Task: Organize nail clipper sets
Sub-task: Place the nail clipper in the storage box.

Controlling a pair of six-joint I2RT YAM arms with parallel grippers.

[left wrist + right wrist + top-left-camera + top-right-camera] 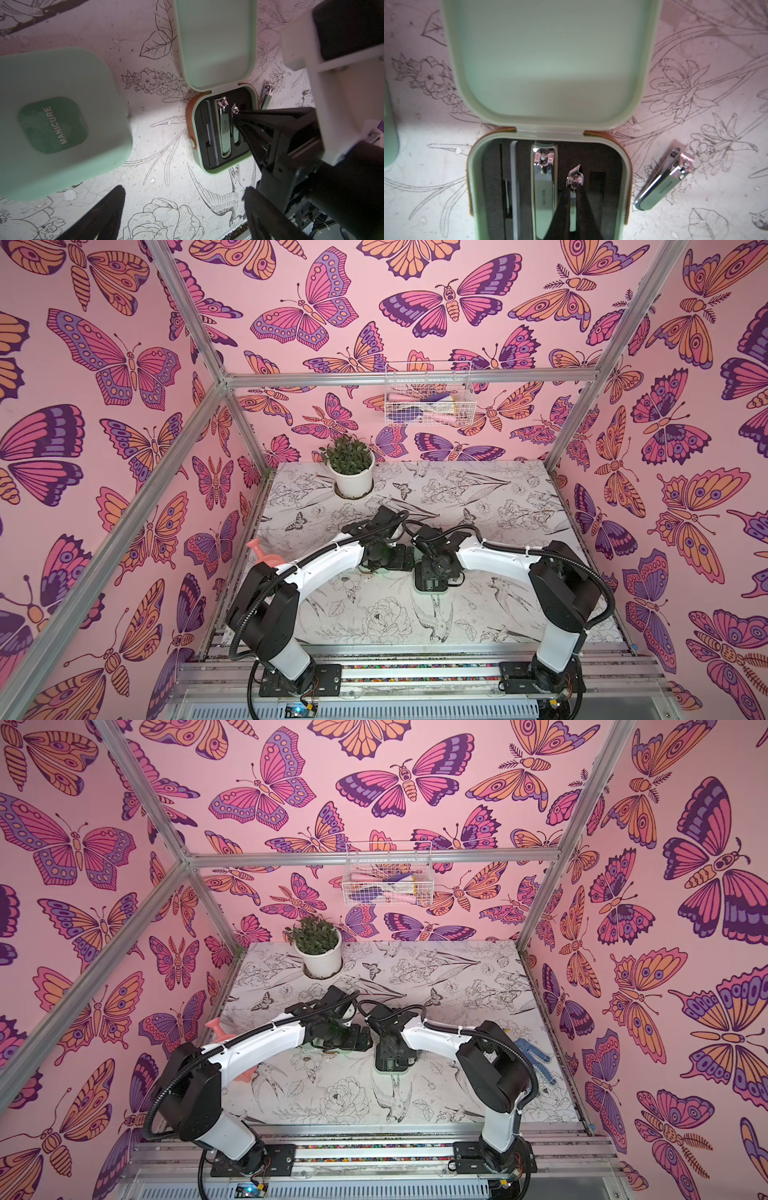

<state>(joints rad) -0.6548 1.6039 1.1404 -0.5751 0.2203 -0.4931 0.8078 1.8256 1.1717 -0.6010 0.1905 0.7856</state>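
Your right gripper (572,200) pinches a small clipper (574,178) inside the open case (626,166), likely to seat it in the slot beside the larger clipper (543,187). Your left gripper (184,188) hangs released near that case; a spare clipper (662,180) lies just outside.

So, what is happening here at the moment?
The right end effector is closed on a small clipper and holds it at the black insert of the open case, beside a larger clipper already seated there. A third clipper lies on the table next to that case. The left end effector is open and hovers near a closed case.
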